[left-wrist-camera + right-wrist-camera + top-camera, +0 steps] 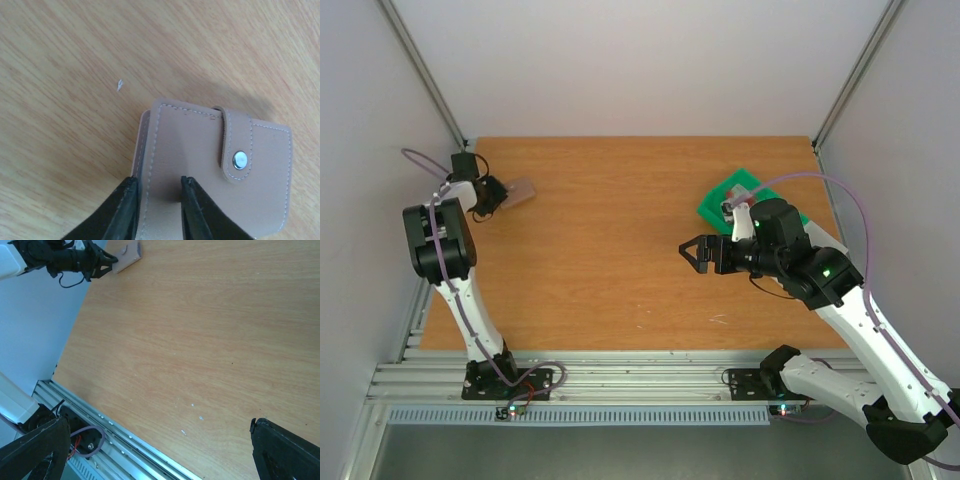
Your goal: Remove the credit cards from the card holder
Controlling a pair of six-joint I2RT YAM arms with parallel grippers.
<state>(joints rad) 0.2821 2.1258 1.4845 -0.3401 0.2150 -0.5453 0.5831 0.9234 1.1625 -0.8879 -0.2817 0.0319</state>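
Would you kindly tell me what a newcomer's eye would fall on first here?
The closed tan card holder, snap fastened, is at the far left of the table, with the left tool at its edge. The right tool hangs open above the right side, a green tray partly hidden behind that arm.

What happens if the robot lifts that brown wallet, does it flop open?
Probably stays closed: the snap strap on the card holder looks fastened. It seems thin and light, likely stiff when folded. Its smooth leather-like face might slip against the left gripper's fingers.
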